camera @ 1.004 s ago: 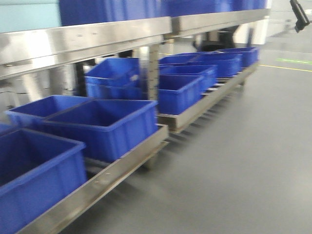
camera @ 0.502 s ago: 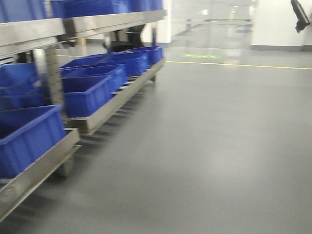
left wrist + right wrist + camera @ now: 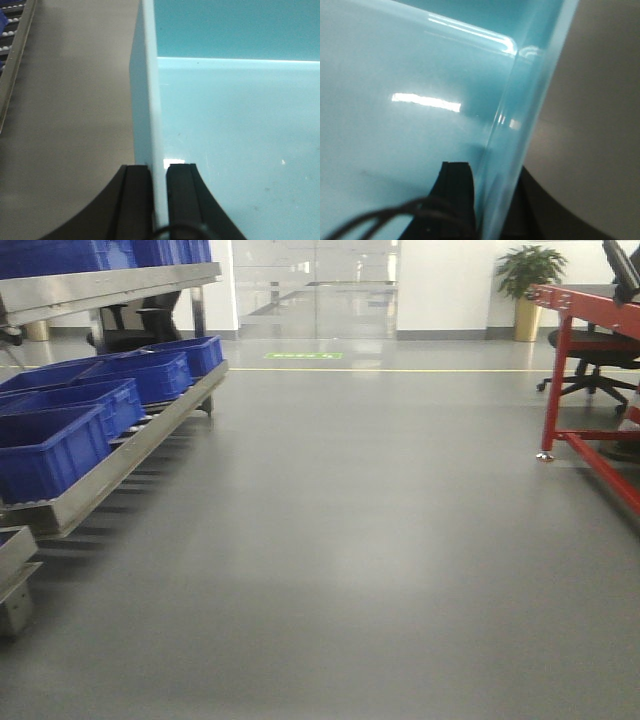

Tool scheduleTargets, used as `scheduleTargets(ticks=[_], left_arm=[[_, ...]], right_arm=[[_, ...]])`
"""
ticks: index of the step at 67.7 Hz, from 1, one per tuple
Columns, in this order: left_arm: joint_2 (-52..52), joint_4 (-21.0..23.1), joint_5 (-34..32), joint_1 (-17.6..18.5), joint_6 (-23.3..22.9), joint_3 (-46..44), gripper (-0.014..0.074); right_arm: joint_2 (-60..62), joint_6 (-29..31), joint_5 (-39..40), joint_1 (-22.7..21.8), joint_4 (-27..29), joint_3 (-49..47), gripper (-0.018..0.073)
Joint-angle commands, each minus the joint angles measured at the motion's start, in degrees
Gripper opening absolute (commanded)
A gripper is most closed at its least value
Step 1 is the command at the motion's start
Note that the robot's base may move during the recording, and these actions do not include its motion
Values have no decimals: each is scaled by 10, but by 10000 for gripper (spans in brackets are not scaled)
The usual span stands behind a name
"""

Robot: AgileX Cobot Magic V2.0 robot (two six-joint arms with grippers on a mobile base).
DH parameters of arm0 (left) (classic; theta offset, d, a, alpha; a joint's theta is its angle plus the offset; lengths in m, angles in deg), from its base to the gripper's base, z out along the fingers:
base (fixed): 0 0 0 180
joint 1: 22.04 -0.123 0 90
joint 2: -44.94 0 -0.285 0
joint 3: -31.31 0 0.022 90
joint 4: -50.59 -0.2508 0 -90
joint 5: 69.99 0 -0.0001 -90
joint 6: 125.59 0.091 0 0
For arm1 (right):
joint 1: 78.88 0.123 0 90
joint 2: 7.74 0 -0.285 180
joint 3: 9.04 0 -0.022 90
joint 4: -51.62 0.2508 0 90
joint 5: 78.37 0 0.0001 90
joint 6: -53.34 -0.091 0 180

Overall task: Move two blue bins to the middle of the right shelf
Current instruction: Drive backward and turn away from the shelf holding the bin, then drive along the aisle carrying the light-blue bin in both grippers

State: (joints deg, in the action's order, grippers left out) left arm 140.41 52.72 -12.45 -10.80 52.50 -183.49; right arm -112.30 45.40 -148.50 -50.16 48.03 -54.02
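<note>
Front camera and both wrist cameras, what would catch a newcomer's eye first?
In the wrist views, a pale blue bin fills the frame, its wall pinched by the left claw; the right claw straddles a wall the same way. In the front view, dark blue bins line a steel rack on the left, and a red table frame stands on the right across the grey floor.

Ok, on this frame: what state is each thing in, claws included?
Left claw: shut on a wall of the light blue bin.
Right claw: shut on a wall near the bin's corner.
Light blue bin: held by both claws, interior shown looks empty.
Dark blue bins: upright in a row on the rack's lower tier.
</note>
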Motion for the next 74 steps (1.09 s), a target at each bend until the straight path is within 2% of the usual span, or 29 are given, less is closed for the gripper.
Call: scheduleTargets(ticks=[1, 74], left_arm=[[-5, 49, -42, 9, 0, -8, -111], [-5, 46, -42, 9, 0, -8, -111]], right_arm=[[4, 18, 25, 4, 36, -5, -153], [4, 18, 25, 4, 36, -5, -153]])
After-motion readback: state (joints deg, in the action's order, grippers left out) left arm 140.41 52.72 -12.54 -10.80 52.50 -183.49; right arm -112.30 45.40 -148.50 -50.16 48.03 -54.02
